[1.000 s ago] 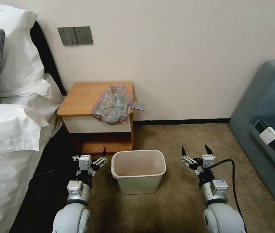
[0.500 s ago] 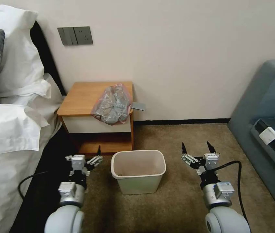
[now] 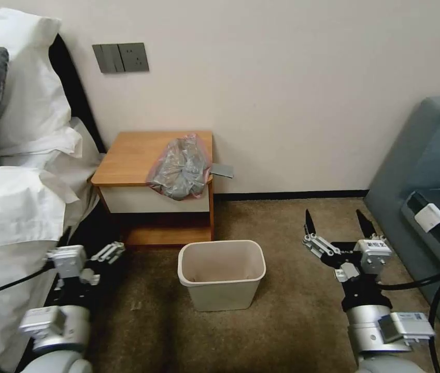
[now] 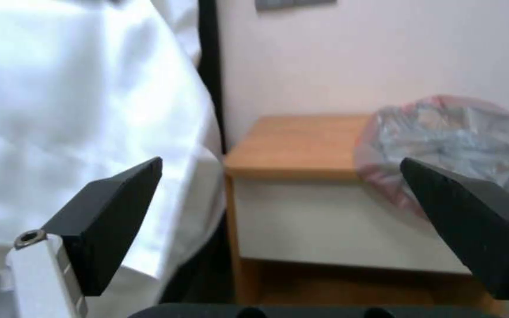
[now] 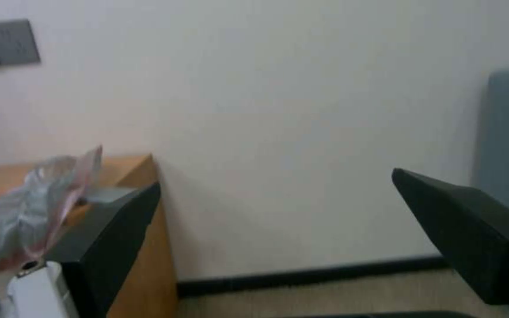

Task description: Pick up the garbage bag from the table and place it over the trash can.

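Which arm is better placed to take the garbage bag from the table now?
Probably the left. The garbage bag lies on the right part of the table, hanging over its front edge. The right gripper is open with open carpet ahead; the left gripper, also open, is raised with the table ahead.

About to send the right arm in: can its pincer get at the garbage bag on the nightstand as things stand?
Probably yes. The right pincer is open above the carpet, and nothing stands between it and the garbage bag overhanging the nightstand's front edge. The trash can sits lower, off that path.
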Tool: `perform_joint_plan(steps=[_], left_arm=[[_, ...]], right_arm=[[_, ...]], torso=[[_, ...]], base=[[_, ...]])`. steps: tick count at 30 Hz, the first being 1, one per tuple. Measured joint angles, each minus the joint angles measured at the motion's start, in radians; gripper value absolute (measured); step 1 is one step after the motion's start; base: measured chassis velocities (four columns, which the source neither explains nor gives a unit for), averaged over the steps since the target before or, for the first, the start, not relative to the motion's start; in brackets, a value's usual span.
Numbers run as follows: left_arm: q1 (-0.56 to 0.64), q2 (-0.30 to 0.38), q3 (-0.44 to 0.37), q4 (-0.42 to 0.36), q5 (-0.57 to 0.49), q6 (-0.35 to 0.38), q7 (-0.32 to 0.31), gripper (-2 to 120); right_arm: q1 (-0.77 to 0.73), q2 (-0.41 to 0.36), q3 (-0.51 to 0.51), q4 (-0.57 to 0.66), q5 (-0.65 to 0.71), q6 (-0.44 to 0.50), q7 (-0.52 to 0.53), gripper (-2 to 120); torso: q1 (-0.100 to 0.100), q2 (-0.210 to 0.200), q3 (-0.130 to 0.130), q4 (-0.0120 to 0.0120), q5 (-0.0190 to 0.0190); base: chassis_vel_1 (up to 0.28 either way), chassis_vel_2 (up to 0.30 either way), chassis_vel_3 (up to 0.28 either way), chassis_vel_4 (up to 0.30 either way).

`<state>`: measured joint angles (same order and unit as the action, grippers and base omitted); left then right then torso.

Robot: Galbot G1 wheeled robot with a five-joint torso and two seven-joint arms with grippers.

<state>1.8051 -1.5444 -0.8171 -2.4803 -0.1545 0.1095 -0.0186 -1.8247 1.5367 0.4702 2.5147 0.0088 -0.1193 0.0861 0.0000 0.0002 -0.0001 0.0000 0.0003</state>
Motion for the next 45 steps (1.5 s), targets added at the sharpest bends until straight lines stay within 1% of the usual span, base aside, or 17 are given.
perform_joint_plan(steps=[1, 4, 5, 6, 7, 8, 10, 19, 21, 24, 26, 27, 29, 37, 39, 41, 45], left_arm=[[0.017, -0.003, -0.019, -0.021, -0.011, 0.007, -0.001, 100], [0.038, -0.003, -0.039, -0.028, -0.030, 0.019, -0.003, 100], [0.034, 0.026, -0.047, -0.028, -0.066, 0.036, -0.007, 100], [0.034, 0.026, -0.047, -0.028, -0.066, 0.036, -0.007, 100], [0.026, 0.068, -0.059, -0.028, -0.119, 0.062, -0.012, 100], [0.026, 0.068, -0.059, -0.028, -0.119, 0.062, -0.012, 100], [0.020, 0.102, -0.067, -0.028, -0.164, 0.084, -0.017, 100], [0.019, 0.115, -0.068, -0.025, -0.181, 0.087, -0.018, 100], [0.032, 0.156, -0.056, -0.024, -0.230, 0.087, -0.015, 100], [0.034, 0.162, -0.054, -0.023, -0.237, 0.087, -0.014, 100], [0.034, 0.164, -0.053, -0.023, -0.238, 0.086, -0.013, 100], [0.034, 0.164, -0.053, -0.023, -0.238, 0.086, -0.013, 100], [0.035, 0.168, -0.050, -0.022, -0.237, 0.078, 0.002, 100], [0.036, 0.173, -0.045, -0.021, -0.228, 0.062, 0.024, 100], [0.034, 0.170, -0.049, -0.021, -0.222, 0.060, 0.026, 100], [0.031, 0.164, -0.056, -0.021, -0.211, 0.056, 0.026, 100], [0.029, 0.162, -0.057, -0.020, -0.209, 0.054, 0.027, 100]], right_arm=[[-0.009, -0.002, -0.002, 0.000, 0.010, -0.016, 0.005, 100], [-0.012, -0.007, -0.002, 0.000, 0.023, -0.029, 0.010, 100], [-0.006, -0.030, 0.003, -0.001, 0.069, -0.059, 0.021, 100], [-0.006, -0.030, 0.003, -0.001, 0.069, -0.059, 0.021, 100], [-0.001, -0.043, 0.006, -0.002, 0.098, -0.078, 0.028, 100], [-0.001, -0.043, 0.006, -0.002, 0.098, -0.078, 0.028, 100], [0.003, -0.049, 0.008, -0.006, 0.112, -0.086, 0.031, 100], [0.004, -0.053, 0.009, -0.009, 0.125, -0.087, 0.034, 100], [0.015, -0.075, 0.014, -0.011, 0.203, -0.071, 0.043, 100], [0.023, -0.091, 0.019, -0.011, 0.260, -0.055, 0.050, 100], [0.038, -0.119, 0.026, -0.012, 0.362, -0.028, 0.063, 100], [0.038, -0.119, 0.026, -0.012, 0.362, -0.028, 0.063, 100], [0.049, -0.140, 0.032, -0.013, 0.438, -0.008, 0.072, 100], [0.053, -0.145, 0.034, -0.014, 0.460, -0.002, 0.074, 100], [0.072, -0.156, 0.034, -0.027, 0.481, -0.001, 0.077, 100], [0.133, -0.182, 0.036, -0.062, 0.526, -0.002, 0.079, 100], [0.148, -0.192, 0.035, -0.066, 0.533, -0.004, 0.080, 100]], torso=[[0.000, 0.000, 0.000, 0.0000, -0.0001], [0.000, 0.000, 0.000, 0.0004, -0.0005], [0.000, 0.000, 0.000, 0.0001, -0.0006], [0.000, 0.000, 0.000, 0.0001, -0.0006], [0.000, 0.000, 0.000, -0.0001, -0.0001], [0.000, 0.000, 0.000, -0.0001, -0.0001], [0.000, 0.000, 0.000, -0.0001, -0.0005], [0.000, 0.000, 0.000, 0.0000, -0.0004], [0.000, 0.000, 0.000, -0.0001, -0.0003], [0.000, 0.000, 0.000, -0.0001, -0.0003], [0.000, 0.000, 0.000, 0.0000, -0.0003], [0.000, 0.000, 0.000, 0.0000, -0.0003], [0.000, 0.000, 0.000, 0.0001, -0.0003], [0.000, 0.000, 0.000, 0.0000, -0.0003], [0.000, 0.000, 0.000, -0.0004, -0.0005], [0.000, 0.000, 0.000, 0.0004, 0.0000], [0.000, 0.000, 0.000, -0.0001, -0.0003]], base=[[0.000, 0.000, 0.000, 0.000], [0.000, 0.000, 0.000, 0.000], [0.000, 0.000, 0.000, 0.000], [0.000, 0.000, 0.000, 0.000], [0.000, 0.000, 0.000, 0.000], [0.000, 0.000, 0.000, 0.000], [0.000, 0.000, 0.000, 0.000], [0.000, 0.000, 0.000, 0.000], [0.000, 0.000, 0.000, 0.000], [0.000, 0.000, 0.000, 0.000], [0.000, 0.000, 0.000, 0.000], [0.000, 0.000, 0.000, 0.000], [0.000, 0.000, 0.000, 0.000], [0.000, 0.000, 0.000, 0.000], [0.000, 0.000, 0.000, 0.000], [0.000, 0.000, 0.000, 0.000], [0.000, 0.000, 0.000, 0.000]])
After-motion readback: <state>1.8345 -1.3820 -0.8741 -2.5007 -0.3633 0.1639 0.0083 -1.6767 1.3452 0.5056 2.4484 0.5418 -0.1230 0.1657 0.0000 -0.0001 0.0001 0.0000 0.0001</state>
